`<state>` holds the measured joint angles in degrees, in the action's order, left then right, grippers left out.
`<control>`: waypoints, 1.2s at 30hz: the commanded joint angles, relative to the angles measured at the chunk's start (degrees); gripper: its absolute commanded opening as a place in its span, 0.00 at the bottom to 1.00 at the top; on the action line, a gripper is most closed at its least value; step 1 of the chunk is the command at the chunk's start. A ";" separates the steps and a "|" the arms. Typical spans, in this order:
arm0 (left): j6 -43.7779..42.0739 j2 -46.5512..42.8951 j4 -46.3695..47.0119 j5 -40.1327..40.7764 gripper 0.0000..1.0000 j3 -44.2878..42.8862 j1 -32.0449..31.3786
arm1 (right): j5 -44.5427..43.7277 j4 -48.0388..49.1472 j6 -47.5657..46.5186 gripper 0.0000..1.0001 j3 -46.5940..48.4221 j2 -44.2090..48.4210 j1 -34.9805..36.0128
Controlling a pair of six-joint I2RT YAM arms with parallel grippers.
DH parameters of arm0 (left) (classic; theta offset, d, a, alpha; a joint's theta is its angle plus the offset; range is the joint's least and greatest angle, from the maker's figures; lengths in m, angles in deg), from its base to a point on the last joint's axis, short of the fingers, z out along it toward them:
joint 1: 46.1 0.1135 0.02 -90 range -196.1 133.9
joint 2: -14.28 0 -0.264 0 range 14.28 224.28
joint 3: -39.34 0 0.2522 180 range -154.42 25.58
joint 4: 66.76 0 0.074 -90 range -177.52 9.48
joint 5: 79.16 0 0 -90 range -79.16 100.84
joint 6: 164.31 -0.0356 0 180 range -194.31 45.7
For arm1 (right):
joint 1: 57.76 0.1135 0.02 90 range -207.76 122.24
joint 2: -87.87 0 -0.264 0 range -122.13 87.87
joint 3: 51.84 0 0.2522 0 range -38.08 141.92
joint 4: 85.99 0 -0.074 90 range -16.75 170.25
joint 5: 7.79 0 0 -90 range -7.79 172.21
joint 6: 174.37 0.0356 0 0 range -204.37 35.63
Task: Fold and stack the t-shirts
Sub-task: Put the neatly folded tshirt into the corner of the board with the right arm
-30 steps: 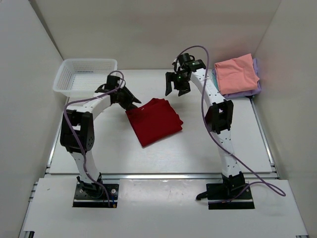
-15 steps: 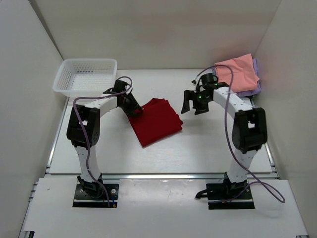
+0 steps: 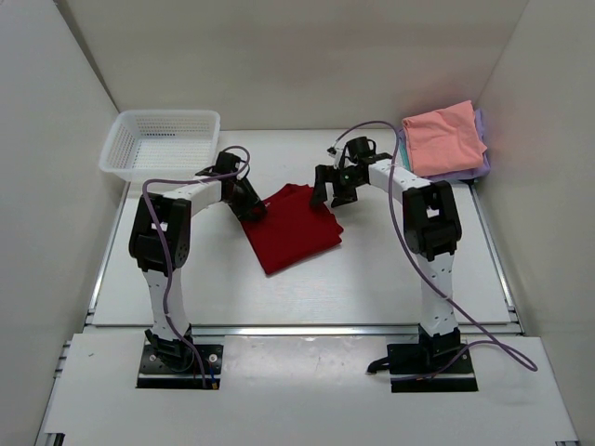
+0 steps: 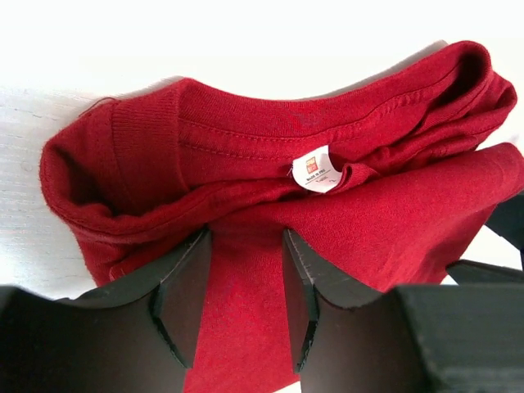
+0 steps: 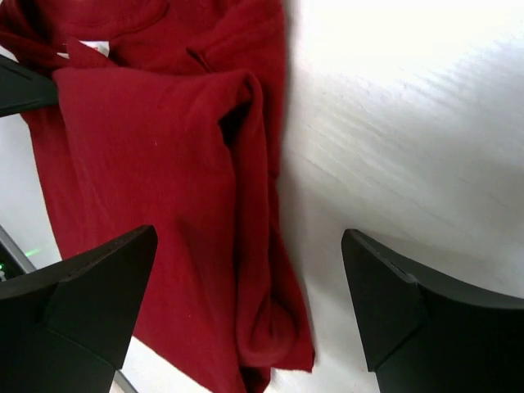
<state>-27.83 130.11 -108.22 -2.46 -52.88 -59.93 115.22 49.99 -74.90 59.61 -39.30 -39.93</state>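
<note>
Two grippers flank dark red t-shirt (image 3: 290,228), loosely folded mid-desk (image 3: 372,279). Left gripper (image 3: 252,207) at collar end, jaws half parted astride cloth ridge below neck label (image 4: 317,169), no pinch evident. Right gripper (image 3: 333,193) spread wide over doubled far-right edge. Best practice: catch all layers together, lift both ends level so fold holds. Finished stack (image 3: 444,139), salmon pink on top, sits at far right corner.
</note>
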 commanded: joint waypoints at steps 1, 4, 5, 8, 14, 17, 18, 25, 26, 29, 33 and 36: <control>-1.74 0.36 -1.21 2.93 0.52 1.99 0.64 | 3.55 -0.94 -0.68 0.94 2.15 -2.81 1.77; -1.66 0.27 -0.34 2.93 0.51 2.43 1.00 | 3.02 -3.92 -2.70 0.94 3.73 -4.83 3.35; -1.48 -0.08 -0.42 2.93 0.52 2.87 0.91 | 2.24 -5.32 -3.32 0.94 4.26 -5.01 3.88; -1.57 -0.34 -0.59 3.19 0.52 2.43 1.17 | -1.54 -8.58 -5.07 0.91 6.45 -6.76 5.72; -1.57 -1.48 -1.30 3.28 0.52 1.20 1.61 | -15.87 -15.70 -5.61 0.71 10.23 -10.36 9.07; -1.22 -3.32 -1.39 2.84 0.53 1.46 2.14 | -18.42 -19.75 -5.96 0.50 12.70 -12.48 10.29; -0.87 -4.03 -1.48 2.49 0.53 1.46 2.66 | -19.03 -20.01 -5.52 0.39 12.70 -12.40 10.56; 0.98 -14.39 -0.43 -0.58 0.52 2.86 5.73 | -26.05 -23.00 -6.66 0.00 17.17 -6.70 9.26; 0.98 -15.71 -0.51 -0.59 0.53 3.22 6.00 | -28.33 -23.87 -6.84 0.00 19.79 -5.46 8.64; 0.72 -19.93 0.80 -0.85 0.54 6.11 6.79 | -33.00 -24.14 -8.60 0.00 22.63 -1.78 5.91; 1.33 -25.91 5.54 -1.90 0.54 14.18 6.97 | -40.81 -22.65 -12.46 0.00 22.63 1.57 1.69; 1.25 -28.82 9.24 -1.73 0.54 19.38 6.79 | -47.84 -19.24 -16.85 0.00 21.41 3.24 -0.07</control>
<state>-26.67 103.29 -102.56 -3.64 -37.88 -52.89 78.74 27.74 -86.41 79.87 -42.08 -38.12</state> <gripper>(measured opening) 0.544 0.110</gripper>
